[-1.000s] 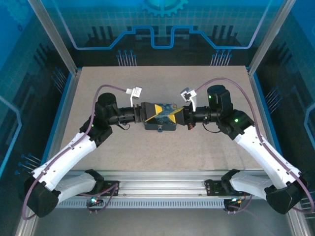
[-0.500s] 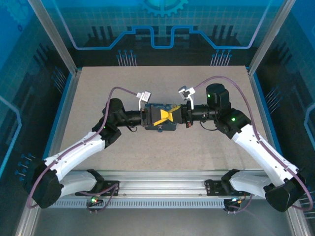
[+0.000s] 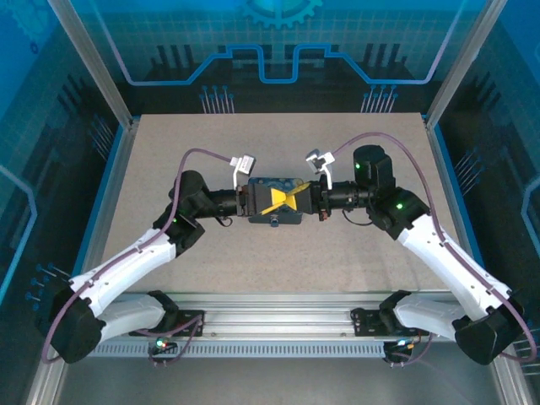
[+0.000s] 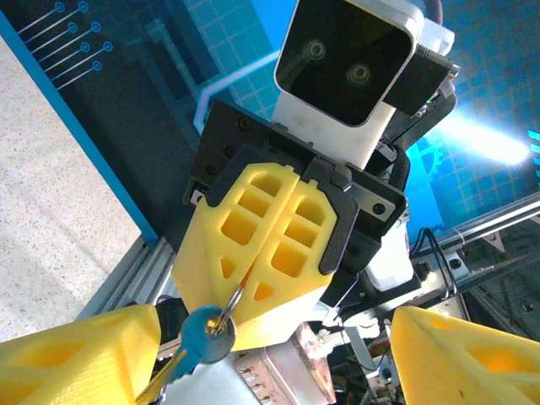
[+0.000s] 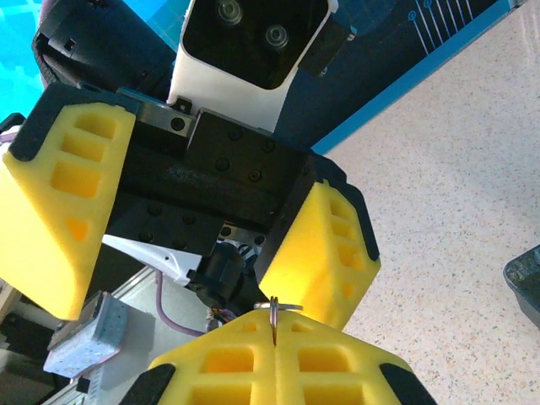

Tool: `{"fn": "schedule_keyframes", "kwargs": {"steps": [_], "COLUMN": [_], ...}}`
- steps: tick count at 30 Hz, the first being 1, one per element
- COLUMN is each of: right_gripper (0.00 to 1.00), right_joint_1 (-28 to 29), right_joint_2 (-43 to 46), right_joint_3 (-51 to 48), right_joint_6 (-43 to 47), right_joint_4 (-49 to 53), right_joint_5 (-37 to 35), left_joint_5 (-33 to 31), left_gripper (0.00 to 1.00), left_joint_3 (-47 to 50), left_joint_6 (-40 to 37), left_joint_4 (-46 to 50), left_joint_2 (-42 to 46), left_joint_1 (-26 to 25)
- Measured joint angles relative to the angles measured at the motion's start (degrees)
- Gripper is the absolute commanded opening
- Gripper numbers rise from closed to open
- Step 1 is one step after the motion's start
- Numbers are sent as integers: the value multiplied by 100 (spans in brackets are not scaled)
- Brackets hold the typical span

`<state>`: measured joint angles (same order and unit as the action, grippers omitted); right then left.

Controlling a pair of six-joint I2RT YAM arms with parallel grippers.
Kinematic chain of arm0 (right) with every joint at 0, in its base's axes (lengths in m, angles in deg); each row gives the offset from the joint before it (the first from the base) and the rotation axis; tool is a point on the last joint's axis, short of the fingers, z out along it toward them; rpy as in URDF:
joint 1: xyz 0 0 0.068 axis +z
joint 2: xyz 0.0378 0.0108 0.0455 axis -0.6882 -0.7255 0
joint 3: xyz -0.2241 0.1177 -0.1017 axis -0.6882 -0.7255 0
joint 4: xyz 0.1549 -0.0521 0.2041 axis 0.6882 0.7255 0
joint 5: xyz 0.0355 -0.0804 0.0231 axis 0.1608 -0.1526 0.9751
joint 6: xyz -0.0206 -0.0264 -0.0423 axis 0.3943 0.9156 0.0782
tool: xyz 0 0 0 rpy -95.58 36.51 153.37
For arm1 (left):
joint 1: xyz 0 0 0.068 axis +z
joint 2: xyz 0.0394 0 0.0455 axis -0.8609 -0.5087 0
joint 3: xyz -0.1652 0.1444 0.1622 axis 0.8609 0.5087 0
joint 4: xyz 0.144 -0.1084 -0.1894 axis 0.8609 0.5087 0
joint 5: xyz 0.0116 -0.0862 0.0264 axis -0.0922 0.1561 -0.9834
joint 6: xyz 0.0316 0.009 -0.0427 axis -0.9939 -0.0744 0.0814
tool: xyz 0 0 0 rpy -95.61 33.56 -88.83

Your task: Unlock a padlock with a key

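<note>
Yellow, hollow-ribbed fingers on my right gripper (image 4: 253,283) are pressed flat together, pinching a thin wire loop (image 5: 274,314) at their tips. From that loop hangs the small key with a round, bluish-grey head, just beside the inner face of one of my left fingers (image 4: 80,359). My left gripper (image 3: 256,201) stands wide apart, its two yellow fingers flanking the right gripper's tips and clamping nothing. The key's thin brassy blade (image 4: 164,381) pokes out under the head. From above, both grippers meet nose to nose over a dark blue rectangular box with yellow swirls (image 3: 263,218), near the middle of the beige speckled tabletop (image 3: 211,143).
</note>
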<state>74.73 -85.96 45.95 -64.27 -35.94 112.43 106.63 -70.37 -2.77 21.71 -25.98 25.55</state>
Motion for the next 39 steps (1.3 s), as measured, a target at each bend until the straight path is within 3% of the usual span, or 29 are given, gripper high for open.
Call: {"fn": "schedule_keyframes", "kwargs": {"steps": [21, 25, 28, 33, 39], "right_gripper": [0, 0, 0, 0, 0], "right_joint_1": [-20, -55, -66, -66, -66], "right_joint_2": [203, 216, 236, 234, 234], "right_joint_3": [-175, -186, -201, -201, -201], "right_joint_6": [2, -2, -2, -2, 0], "right_joint_4": [90, 81, 79, 81, 85], "right_joint_5": [-68, -72, -83, -83, -85], "left_joint_5": [-39, -39, -42, -39, -42], "left_gripper": [37, 37, 53, 59, 55], "left_joint_3": [37, 50, 70, 68, 68], "left_joint_6": [-44, -44, -46, -109, -136], "left_joint_4": [127, 146, 151, 168, 192], "left_joint_2": [72, 72, 72, 72, 72], "left_joint_1": [0, 0, 0, 0, 0]}}
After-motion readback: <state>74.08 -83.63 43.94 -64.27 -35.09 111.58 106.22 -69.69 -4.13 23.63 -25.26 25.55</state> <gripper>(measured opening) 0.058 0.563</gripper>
